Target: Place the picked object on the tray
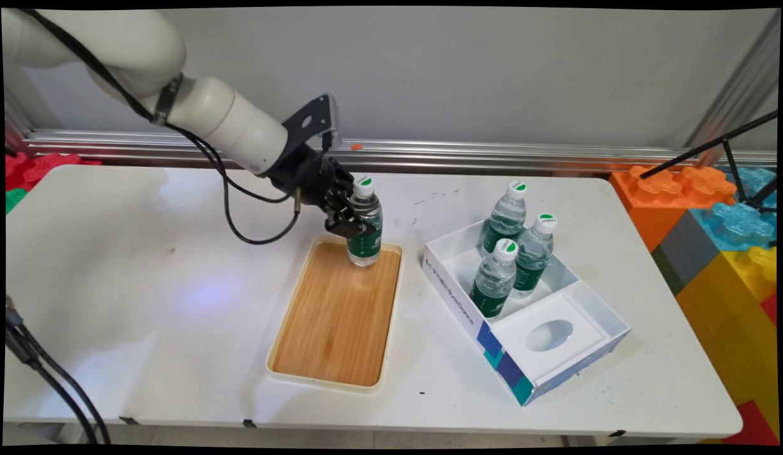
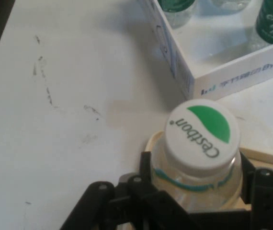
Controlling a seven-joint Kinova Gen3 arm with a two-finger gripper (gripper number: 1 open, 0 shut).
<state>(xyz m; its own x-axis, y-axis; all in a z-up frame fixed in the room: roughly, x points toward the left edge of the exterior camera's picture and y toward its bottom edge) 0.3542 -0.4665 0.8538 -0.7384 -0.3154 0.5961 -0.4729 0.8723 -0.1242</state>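
Item: water bottle (image 1: 364, 222), upright, long axis vertical, standing at far end of wooden tray (image 1: 338, 316) on bench (image 1: 138, 284); hand (image 1: 351, 222) closed around its middle from the left; box (image 1: 524, 316) with three bottles to the right.

Bottle (image 1: 364, 221) on tray (image 1: 290, 374), box (image 1: 454, 302) right

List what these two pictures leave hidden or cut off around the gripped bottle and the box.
- Held bottle: whether its base rests on the wooden tray can't be told; the hand view shows mostly its cap, with the gripper covering its body.
- Three bottles in the white box: cut off by the hand view's top edge.
- Box lettering: too small in the main view.
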